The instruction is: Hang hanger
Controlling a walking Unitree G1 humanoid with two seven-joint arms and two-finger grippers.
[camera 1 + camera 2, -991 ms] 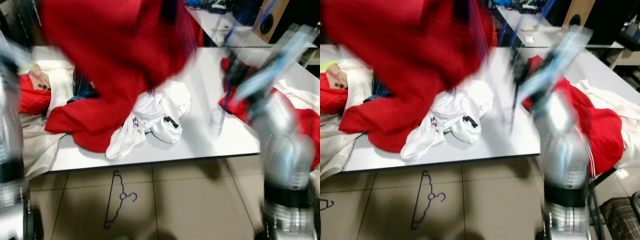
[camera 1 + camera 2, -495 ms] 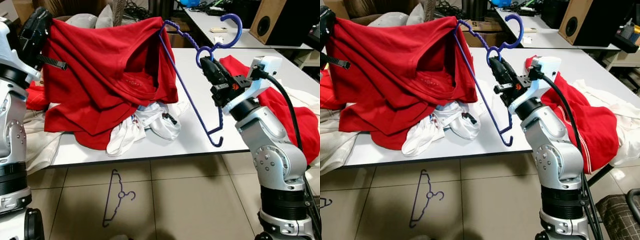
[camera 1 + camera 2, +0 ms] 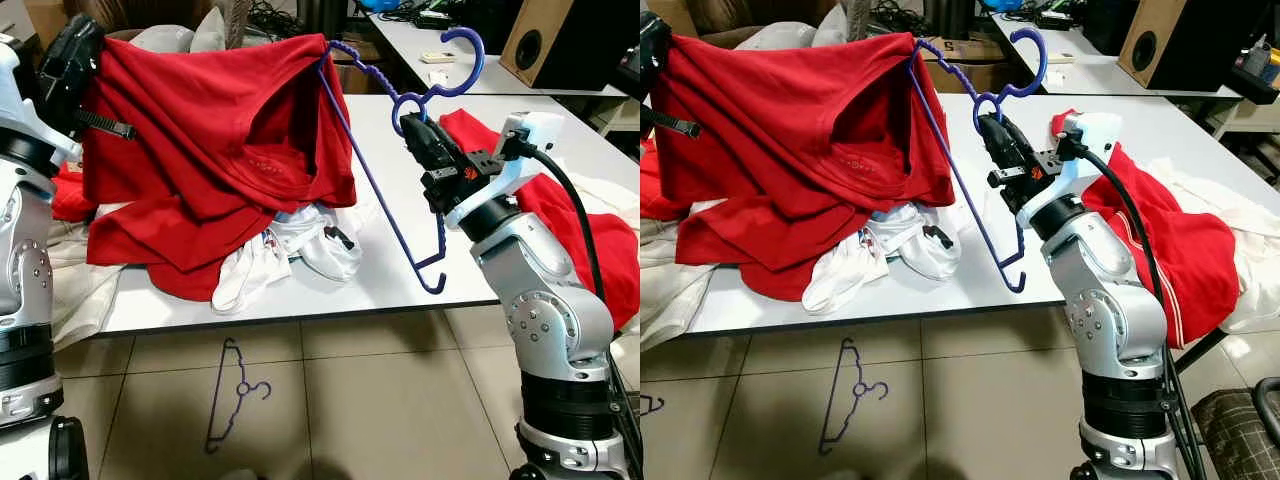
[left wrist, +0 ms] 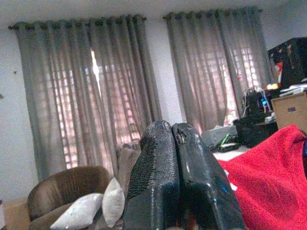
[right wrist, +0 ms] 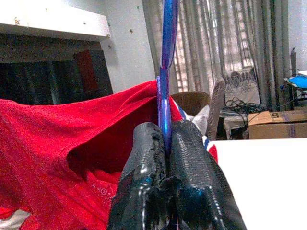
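A blue plastic hanger (image 3: pixel 380 170) hangs in the air over the white table (image 3: pixel 400 200), with my right gripper (image 3: pixel 415 125) shut on its neck just below the hook. One hanger shoulder is tucked into the neck of a red T-shirt (image 3: pixel 220 140). My left gripper (image 3: pixel 70 50) is raised at the far left, shut on the shirt's other side and holding it up. In the right wrist view the hanger (image 5: pixel 165 72) stands pinched between the black fingers (image 5: pixel 144 182). The left wrist view has the fingers (image 4: pixel 158 182) pressed together with red cloth (image 4: pixel 268 187) beside them.
A second blue hanger (image 3: pixel 235 395) lies on the tiled floor before the table. White and red clothes (image 3: pixel 300 250) are heaped on the table under the shirt. More red cloth (image 3: pixel 1170 240) drapes over the right edge. A speaker (image 3: pixel 545 40) stands behind.
A second ago the view was blurred with motion. Since half a second ago the arms, hanger and shirt have barely moved; the shirt's folds have settled slightly.
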